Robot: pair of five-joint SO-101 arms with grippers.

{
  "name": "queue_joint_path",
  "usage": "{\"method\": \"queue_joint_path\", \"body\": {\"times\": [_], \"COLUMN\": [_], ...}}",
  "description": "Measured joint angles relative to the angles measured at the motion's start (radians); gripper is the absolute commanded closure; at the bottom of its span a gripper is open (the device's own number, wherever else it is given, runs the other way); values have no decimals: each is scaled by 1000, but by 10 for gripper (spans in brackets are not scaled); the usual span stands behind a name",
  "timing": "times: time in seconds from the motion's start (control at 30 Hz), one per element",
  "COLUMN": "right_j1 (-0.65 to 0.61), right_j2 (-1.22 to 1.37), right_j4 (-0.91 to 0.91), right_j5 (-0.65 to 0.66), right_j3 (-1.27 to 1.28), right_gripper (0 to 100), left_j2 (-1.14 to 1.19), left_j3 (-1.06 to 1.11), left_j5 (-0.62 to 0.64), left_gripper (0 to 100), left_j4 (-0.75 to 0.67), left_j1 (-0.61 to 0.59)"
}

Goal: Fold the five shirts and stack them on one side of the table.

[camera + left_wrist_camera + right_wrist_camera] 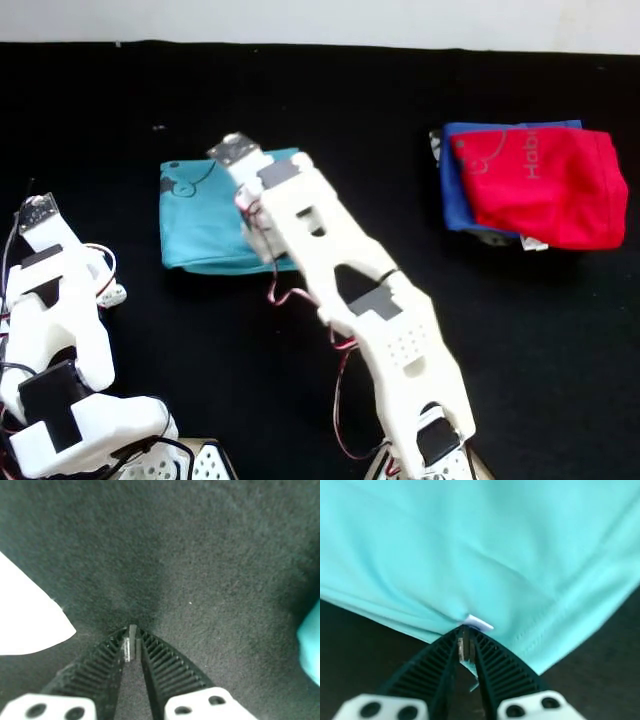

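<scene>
Spreading beneath everything, the black table (520, 350) offers two zones: a folding spot under the right gripper (466, 647) and a stacking spot well off to that gripper's side.

Two arms stand at it. The right arm (360, 300) stretches over the teal shirt (200, 220). Its gripper is clamped on that shirt's near edge, with cloth puckering at its tips. I judge the pinch is placed there so the folded shirt can be tidied where it lies. The left arm (55, 310) sits tucked in. The left gripper (131, 647) is closed on nothing, with bare table below it and the teal shirt off to one side, apart. It looks parked clear of the work.

Shirts, counted:
- **Teal:** one, folded into a rectangle, at the right gripper's tips.
- **Red on blue:** one red shirt (550, 190) lies on one blue shirt (455, 180), well apart from both grippers, the red one shifted right and overhanging the blue one's edge.
- **Beneath the blue:** pale edges (532, 243) poke out, so at least one more garment lies there; how many I cannot tell.

That makes three certain, possibly more.

Smallest is one white tab (479, 623) just beyond the right gripper's tips, on the pinched hem.
</scene>
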Motion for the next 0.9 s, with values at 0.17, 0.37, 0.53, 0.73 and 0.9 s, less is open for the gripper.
{"method": "queue_joint_path", "body": {"times": [0.17,0.37,0.53,0.73,0.9], "right_j1": [17,20,20,23,23], "right_j2": [2,6,28,60,60], "right_j4": [120,172,170,144,69], "right_j5": [44,-97,-255,-279,-279], "right_j3": [-135,-354,-397,-400,-400], "right_gripper": [989,826,686,692,688], "left_j2": [0,0,0,0,0], "left_j3": [0,0,2,2,2], "left_j5": [0,0,2,2,2], "left_gripper": [990,990,990,990,990], "left_j4": [0,0,0,0,0], "left_j1": [0,0,0,2,2]}}
